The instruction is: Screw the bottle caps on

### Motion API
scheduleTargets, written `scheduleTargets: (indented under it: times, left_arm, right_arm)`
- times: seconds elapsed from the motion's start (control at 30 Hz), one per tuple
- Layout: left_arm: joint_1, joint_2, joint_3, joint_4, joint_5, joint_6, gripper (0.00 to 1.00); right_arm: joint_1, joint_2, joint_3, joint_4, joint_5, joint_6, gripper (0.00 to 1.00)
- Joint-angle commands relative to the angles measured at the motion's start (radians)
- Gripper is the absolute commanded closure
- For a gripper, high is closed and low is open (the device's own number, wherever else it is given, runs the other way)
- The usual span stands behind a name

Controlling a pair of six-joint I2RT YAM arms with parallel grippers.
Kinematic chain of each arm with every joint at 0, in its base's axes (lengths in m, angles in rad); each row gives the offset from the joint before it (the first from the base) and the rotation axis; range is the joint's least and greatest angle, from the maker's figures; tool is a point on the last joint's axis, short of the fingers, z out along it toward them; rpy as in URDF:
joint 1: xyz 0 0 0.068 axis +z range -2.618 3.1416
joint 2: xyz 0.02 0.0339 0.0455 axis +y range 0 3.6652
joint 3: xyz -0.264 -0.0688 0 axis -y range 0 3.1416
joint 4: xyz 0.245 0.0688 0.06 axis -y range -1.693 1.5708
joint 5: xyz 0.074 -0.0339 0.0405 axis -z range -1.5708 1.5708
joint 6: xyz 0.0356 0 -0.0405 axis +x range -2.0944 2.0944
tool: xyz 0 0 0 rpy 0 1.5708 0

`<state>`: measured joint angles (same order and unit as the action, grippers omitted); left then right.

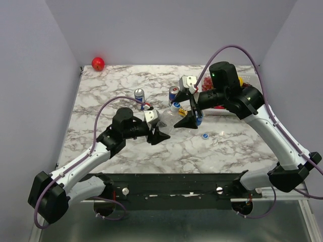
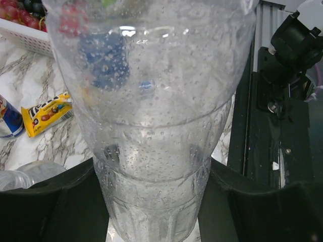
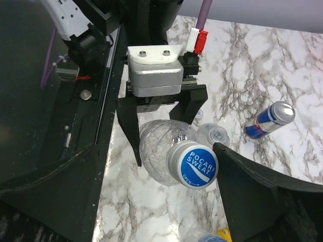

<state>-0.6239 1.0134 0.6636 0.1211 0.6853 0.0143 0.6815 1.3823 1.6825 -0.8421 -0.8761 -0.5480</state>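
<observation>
Bottle (image 2: pixel 161 101) neck and base: gone past the edge, 12 and 6 o'clock.
Can (image 2: pixel 7 121): sliced at 9 o'clock, just a sliver!
Basket (image 2: pixel 25 38): cropped at 10 o'clock, contents blurred.
Loose cap (image 1: pixel 205 135): tiny, details unreadable.

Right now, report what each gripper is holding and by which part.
The left gripper holds a clear bottle, jaws clamped around its body. The right gripper holds nothing: its jaws stand open either side of the bottle's blue cap.
</observation>
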Motion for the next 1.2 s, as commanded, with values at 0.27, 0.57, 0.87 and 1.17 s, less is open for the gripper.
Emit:
scheduleTargets:
  times: [0.27, 0.57, 0.87, 1.17]
  left_arm:
    - [0.043, 0.011, 0.024, 0.092, -0.029, -0.096, 1.00]
    - [0.055, 0.004, 0.021, 0.081, -0.035, -0.100, 1.00]
    - [0.050, 0.004, 0.013, -0.001, 0.020, 0.014, 1.00]
    - [0.015, 0.005, 0.025, -0.093, 0.053, 0.088, 1.00]
  right_arm:
    - [0.013, -0.089, -0.106, -0.026, 0.083, -0.021, 0.00]
    - [0.013, -0.156, -0.144, -0.093, 0.152, -0.030, 0.00]
    - [0.003, -0.138, -0.041, -0.080, 0.269, 0.025, 0.01]
    - [0.004, -0.046, 0.072, 0.034, 0.092, -0.013, 0.00]
